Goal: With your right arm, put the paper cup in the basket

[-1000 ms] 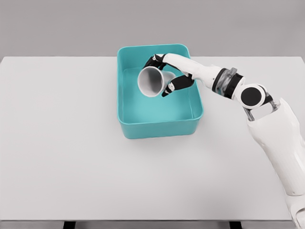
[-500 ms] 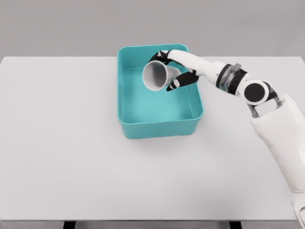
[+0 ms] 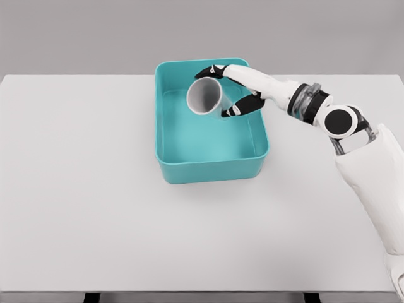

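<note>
The right hand (image 3: 228,91) is opening and letting go of the paper cup (image 3: 205,96) over the teal basket (image 3: 211,169), likely light and easily crushed, mouth pointing away from the palm.

We see a matt, smooth pale grey table (image 3: 95,208) filling most of the frame, with no grain or texture. At upper centre sits a teal basket (image 3: 211,170) that looks like smooth moulded plastic with a soft, low sheen. Inside it, the paper cup (image 3: 205,96) appears matt and pale grey. The right hand (image 3: 235,95), entering from the right, has glossy white hard-plastic shells with black joints; its wrist shows a metallic grey ring.
</note>
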